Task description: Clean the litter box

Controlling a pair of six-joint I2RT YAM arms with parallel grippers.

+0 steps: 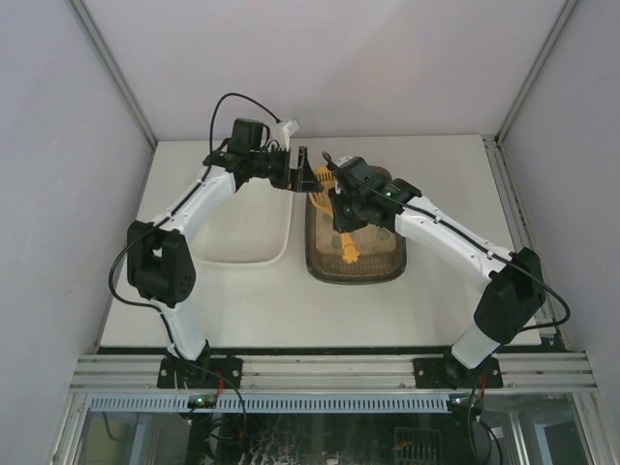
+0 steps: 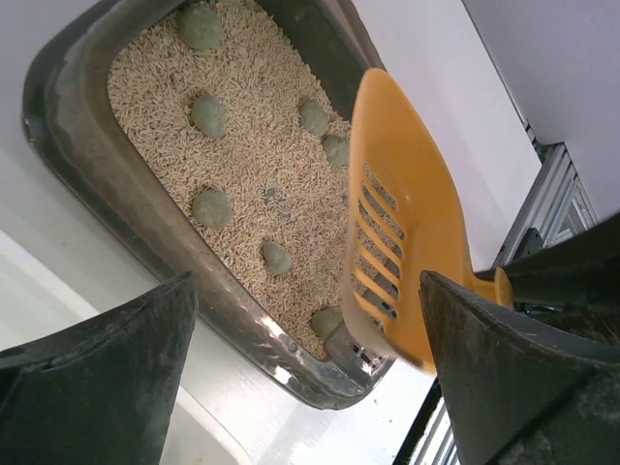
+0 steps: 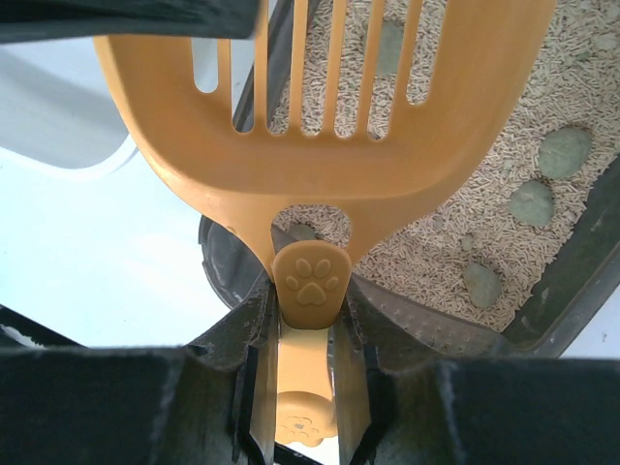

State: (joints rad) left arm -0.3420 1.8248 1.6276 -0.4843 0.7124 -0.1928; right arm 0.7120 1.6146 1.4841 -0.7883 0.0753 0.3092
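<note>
The right end effector (image 3: 308,315) is clamped on the handle of an orange slotted scoop (image 3: 320,145), whose blade juts out ahead of its fingers. Below and beyond the blade lies the litter box (image 2: 87,165), holding tan litter and grey-green clumps (image 2: 211,207). Farther off, the left end effector (image 2: 310,387) hovers with its jaws wide apart, the scoop close in front of it. A white tray (image 1: 247,228) sits beneath its arm on the counter (image 1: 436,174).

Tray (image 1: 242,242) left of litter box (image 1: 355,278); scoop (image 3: 329,126) above litter box
</note>
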